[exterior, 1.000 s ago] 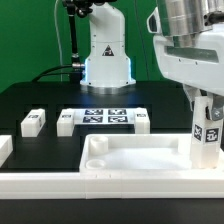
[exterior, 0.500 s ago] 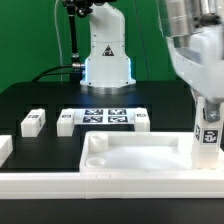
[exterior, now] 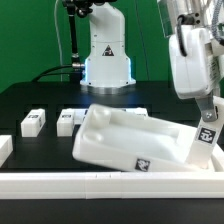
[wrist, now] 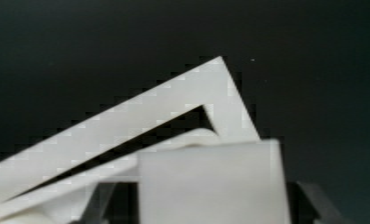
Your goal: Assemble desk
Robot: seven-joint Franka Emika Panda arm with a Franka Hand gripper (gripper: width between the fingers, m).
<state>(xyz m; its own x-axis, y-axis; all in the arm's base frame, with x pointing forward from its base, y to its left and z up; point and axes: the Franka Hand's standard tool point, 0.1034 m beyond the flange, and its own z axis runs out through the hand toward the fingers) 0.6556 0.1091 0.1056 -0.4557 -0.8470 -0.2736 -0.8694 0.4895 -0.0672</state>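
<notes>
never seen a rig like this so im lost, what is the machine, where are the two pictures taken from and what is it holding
This is a robot arm building a small desk. One picture comes from a camera standing off the arm, the other from a camera on its wrist. The gripper, the two-finger part at the arm's tip, is closed on a white leg with a black-and-white tag, by a corner of the big white panel. The panel stands tilted on the black table. Spare legs lie loose on the exterior view's left.

Black table [exterior: 40, 98], long white border rail [exterior: 60, 181] across the exterior view's foreground, green backdrop [exterior: 30, 40] behind.
</notes>
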